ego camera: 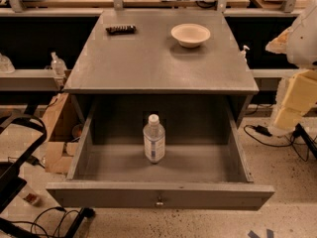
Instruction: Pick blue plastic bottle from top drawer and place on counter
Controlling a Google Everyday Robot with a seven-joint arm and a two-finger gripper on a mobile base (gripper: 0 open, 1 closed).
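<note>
1. Currently, in the camera view, we are looking down on the counter (148, 58). Its near edge is overhanging the top drawer (124, 196), which is standing open towards us. The drawer's flat front panel is carrying a small metal knob (159, 201) at its centre.
2. We are seeing the blue plastic bottle (154, 139) standing upright on the drawer floor. It is about midway between the left and right walls and nearer the back than the front panel, touching neither wall. Its white cap is pointing up just below the counter's near edge.
3. The gripper (292, 105) is hanging beyond the counter's right edge, outside its near-right corner, at the right border of the view. It is well apart from the bottle and the drawer. It is fully open.
4. On the counter, a pale bowl (190, 34) is sitting near the far-right corner. A dark bar-shaped packet (121, 29) is lying near the far-left corner.
5. Past the counter's left edge, a small clear pump-top bottle (58, 63) is standing on a bench (25, 79). Cardboard (57, 128) is leaning below it, just beside the drawer's left wall. Off the near-right corner, black cables (267, 135) are trailing across the speckled floor.
</note>
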